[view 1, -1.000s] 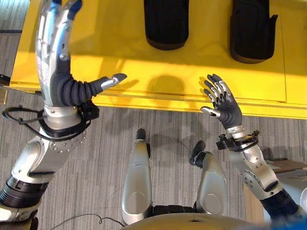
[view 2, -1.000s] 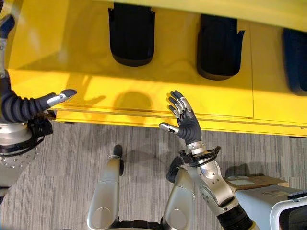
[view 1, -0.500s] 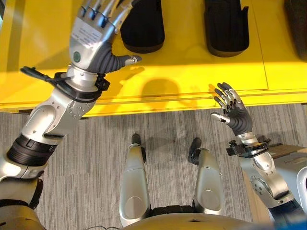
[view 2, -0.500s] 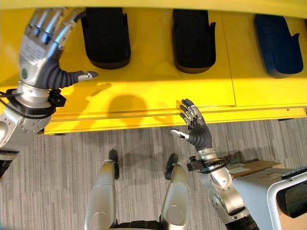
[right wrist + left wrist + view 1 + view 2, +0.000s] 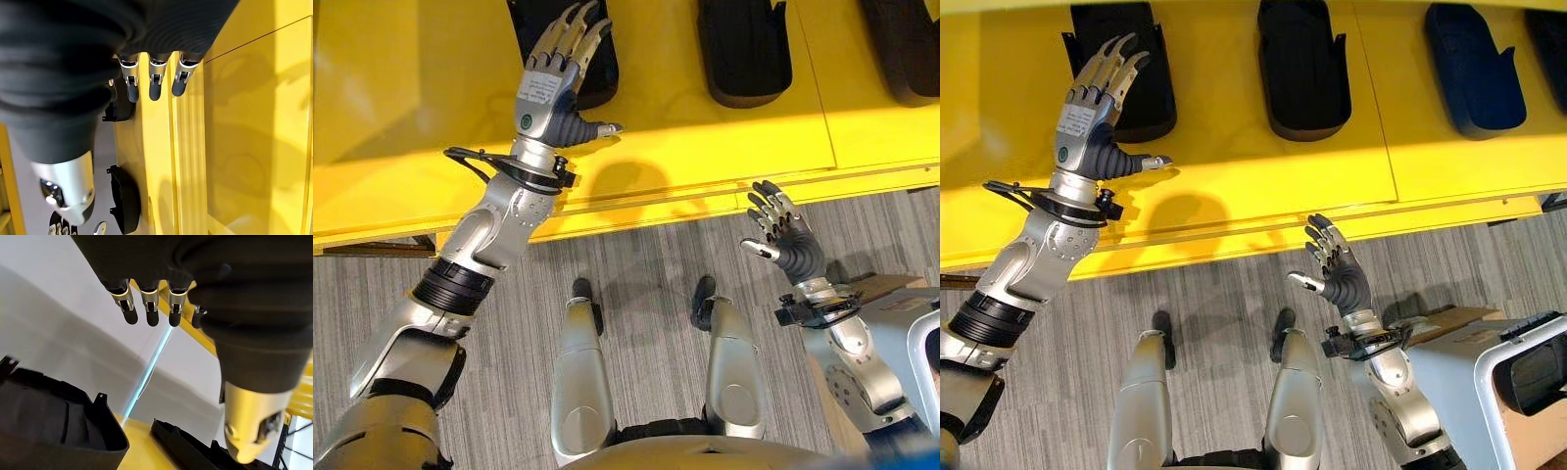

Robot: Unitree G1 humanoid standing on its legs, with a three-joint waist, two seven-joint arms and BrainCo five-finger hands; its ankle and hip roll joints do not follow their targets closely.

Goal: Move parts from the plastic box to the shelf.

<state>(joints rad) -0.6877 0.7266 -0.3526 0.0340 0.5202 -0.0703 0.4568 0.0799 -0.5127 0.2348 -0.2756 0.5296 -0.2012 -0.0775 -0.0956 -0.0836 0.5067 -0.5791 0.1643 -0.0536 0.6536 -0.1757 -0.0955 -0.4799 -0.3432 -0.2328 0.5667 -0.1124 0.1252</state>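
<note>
While the right hand (image 5: pixel 1340 274) hangs at lower centre-right of the right eye view, just off the front lip of the yellow shelf (image 5: pixel 1234 166), its fingers are spread and it holds nothing; one second ago it sat in much the same pose.

Left hand (image 5: pixel 556 83): one second ago it stood at the upper left corner of the left eye view. It now reaches across the shelf front, fingers straight and apart, fingertips over the near end of the leftmost black part (image 5: pixel 597 69), thumb out to the side. Its wrist view shows the fingers extended above a black part (image 5: pixel 58 428), nothing clasped. Contact cannot be confirmed.

Whole picture has also slid sideways since then, so the head camera moved; the parts themselves probably did not.

Judgement: both hands empty, so no part is in transit now.

Surroundings, further up the frame: a second black part (image 5: pixel 1302 69) at top centre and a dark blue part (image 5: pixel 1469 69) at top right already lie on the shelf. At the lower right corner stands a pale plastic box (image 5: pixel 1489 392), something dark showing at its opening (image 5: pixel 1538 377); a cardboard carton (image 5: pixel 1449 321) lies beside it. Grey carpet floor (image 5: pixel 1214 294) below.

Obstructions: none visible between the hands and the shelf.
</note>
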